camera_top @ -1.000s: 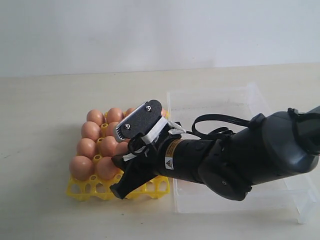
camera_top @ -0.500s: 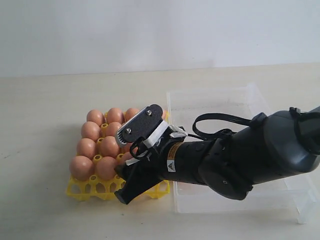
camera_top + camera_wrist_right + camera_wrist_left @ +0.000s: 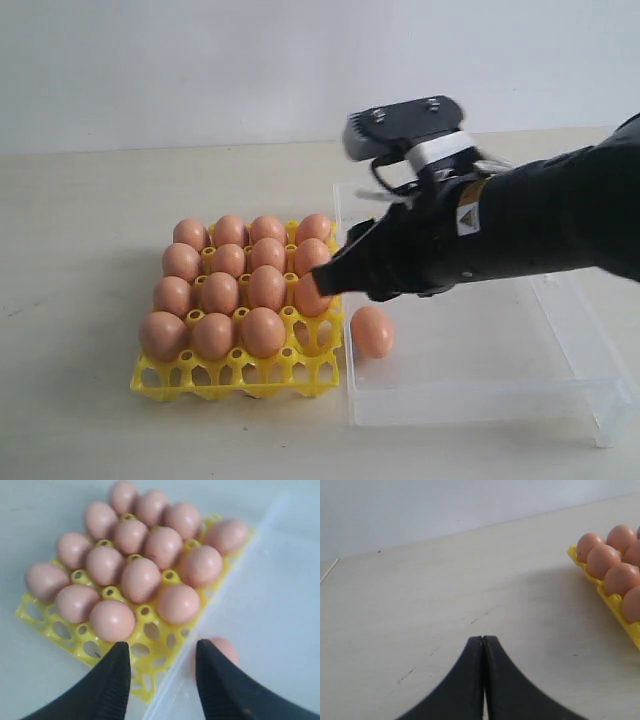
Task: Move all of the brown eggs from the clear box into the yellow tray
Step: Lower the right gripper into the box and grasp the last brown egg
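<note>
The yellow tray [image 3: 236, 380] holds several brown eggs [image 3: 262, 331]; only its near right corner cup [image 3: 316, 338] is empty. One brown egg [image 3: 371, 332] lies in the clear box [image 3: 480, 402], close to the wall beside the tray. My right gripper [image 3: 338, 215] hangs open and empty above the line where tray and box meet. In the right wrist view that gripper [image 3: 162, 649] spans the tray [image 3: 150, 630] corner and box [image 3: 280, 605] wall, and one finger partly hides the loose egg [image 3: 226, 649]. My left gripper [image 3: 483, 639] is shut on nothing, over bare table.
The tray's edge [image 3: 620, 605] and a few of its eggs [image 3: 602, 560] show in the left wrist view, well off to one side of the left gripper. A pale wall rises behind the light table [image 3: 90, 220].
My right gripper has let an egg go into the tray's front row, risen and swung right toward the box. The left gripper's earlier position is not shown.
</note>
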### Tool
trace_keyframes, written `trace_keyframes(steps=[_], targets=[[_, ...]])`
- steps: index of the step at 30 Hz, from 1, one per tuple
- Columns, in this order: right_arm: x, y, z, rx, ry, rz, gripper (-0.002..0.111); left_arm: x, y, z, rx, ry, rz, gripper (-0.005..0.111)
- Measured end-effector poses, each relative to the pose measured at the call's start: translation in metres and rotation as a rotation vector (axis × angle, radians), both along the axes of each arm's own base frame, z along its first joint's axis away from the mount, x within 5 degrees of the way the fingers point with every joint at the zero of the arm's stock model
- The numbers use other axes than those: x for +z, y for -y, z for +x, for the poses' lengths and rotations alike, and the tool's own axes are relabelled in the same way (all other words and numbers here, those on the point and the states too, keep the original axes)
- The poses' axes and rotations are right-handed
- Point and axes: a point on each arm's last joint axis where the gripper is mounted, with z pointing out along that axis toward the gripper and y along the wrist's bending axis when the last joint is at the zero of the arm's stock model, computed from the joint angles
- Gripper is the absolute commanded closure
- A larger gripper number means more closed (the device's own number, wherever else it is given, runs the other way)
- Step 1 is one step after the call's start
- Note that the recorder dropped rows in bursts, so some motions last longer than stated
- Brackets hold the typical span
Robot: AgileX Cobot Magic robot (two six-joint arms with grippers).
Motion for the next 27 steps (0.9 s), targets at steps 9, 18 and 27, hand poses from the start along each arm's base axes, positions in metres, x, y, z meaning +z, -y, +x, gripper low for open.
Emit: trace_keyframes(steps=[9,18,27], targets=[[-0.028,0.032,0.032,-0.363,-0.277,0.087,0.051,0.000,0.000,0.000,0.000,0.000,0.000,0.107],[-0.056,0.019,0.045,-0.158,-0.351,-0.114,0.051,0.000,0.000,0.000,0.000,0.000,0.000,0.107],[-0.072,0.017,0.051,-0.106,-0.359,-0.178,0.051,0.000,0.000,0.000,0.000,0.000,0.000,0.107]])
